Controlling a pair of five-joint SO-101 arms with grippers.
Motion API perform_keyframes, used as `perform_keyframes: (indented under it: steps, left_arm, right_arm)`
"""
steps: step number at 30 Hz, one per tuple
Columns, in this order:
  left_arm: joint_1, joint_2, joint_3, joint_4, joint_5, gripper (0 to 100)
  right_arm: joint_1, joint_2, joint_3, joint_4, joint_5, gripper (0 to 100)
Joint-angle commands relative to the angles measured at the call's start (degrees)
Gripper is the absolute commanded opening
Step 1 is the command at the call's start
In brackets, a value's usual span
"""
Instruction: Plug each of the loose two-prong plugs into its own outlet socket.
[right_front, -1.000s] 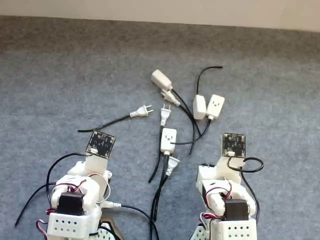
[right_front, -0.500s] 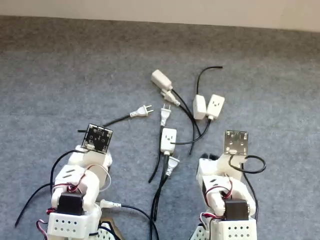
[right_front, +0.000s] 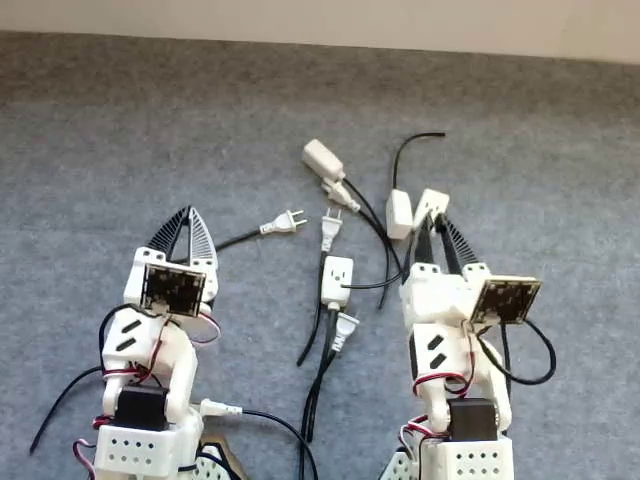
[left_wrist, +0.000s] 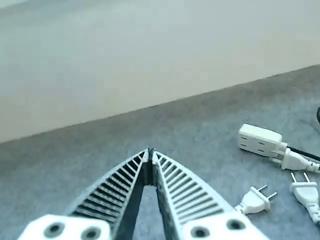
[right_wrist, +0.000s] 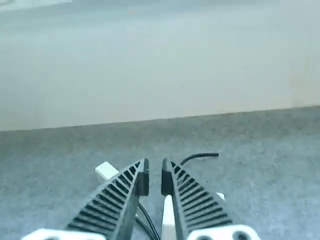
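Open the shut left gripper (left_wrist: 150, 152) wide, then clamp the loose plug (right_front: 283, 223) mid-tabletop by its body, prongs free. Widen the barely parted right gripper (right_wrist: 154, 174) for the socket (right_front: 336, 273).

Grey short-pile carpet (right_front: 120, 130) covers the whole work surface. A plain pale wall (right_front: 400, 20) runs along the 12 o'clock edge. Lighting is soft and even.

There are four outlet sockets (right_front: 337, 280) and perhaps five plugs (right_front: 290, 220).
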Motion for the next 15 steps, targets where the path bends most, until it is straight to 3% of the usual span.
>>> perform_keyframes:
  steps: [1, 6, 12, 15]
  left_arm:
    - [0.3, 0.1, 1.0, 3.2, -0.4, 1]
    - [-0.5, -0.2, 1.0, 17.4, -0.5, 1]
    - [-2.5, -0.2, 1.0, 17.4, -0.5, 1]
    - [-5.8, -0.2, -0.8, 17.6, -0.7, 1]
  right_arm:
    - [-0.4, -0.6, 7.6, 6.7, -0.2, 5.9]
    - [0.0, -0.7, 7.6, 19.9, 0.1, 5.9]
    - [2.9, -0.7, 2.0, 31.7, 16.4, 5.9]
    - [2.8, -0.5, -2.2, 37.9, 17.1, 5.9]
